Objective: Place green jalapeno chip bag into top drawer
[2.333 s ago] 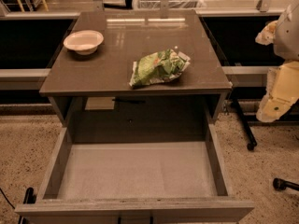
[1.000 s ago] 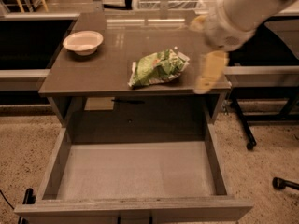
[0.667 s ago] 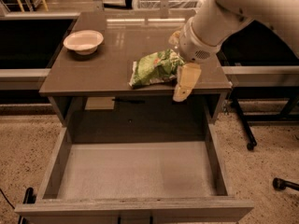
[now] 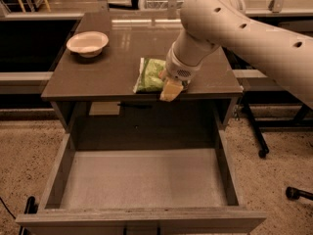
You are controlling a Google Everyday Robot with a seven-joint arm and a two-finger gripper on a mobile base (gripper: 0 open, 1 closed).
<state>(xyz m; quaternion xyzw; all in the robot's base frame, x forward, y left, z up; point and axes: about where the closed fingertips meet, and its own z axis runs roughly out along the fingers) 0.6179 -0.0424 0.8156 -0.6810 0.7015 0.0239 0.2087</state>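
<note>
Gripper (image 4: 169, 85) at frame center, over right end of bag (image 4: 148, 75), near front edge of table (image 4: 105, 75), open or closed unclear, drawer (image 4: 142, 215) pulled out below, bowl (image 4: 87, 43) upper left.

chip bag (image 4: 149, 75) bright green, white print | end effector (image 4: 171, 90) pale yellow, at bag's edge | bowl (image 4: 87, 43) cream | top drawer (image 4: 142, 179) grey

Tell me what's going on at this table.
The robot's single arm reaches over the table, with its gripper down at the right edge of the green jalapeno chip bag, near the table's front edge. The bag lies on the tabletop, not yet in the top drawer, which stands pulled wide open below. A pale bowl sits toward the table's far left corner.
</note>
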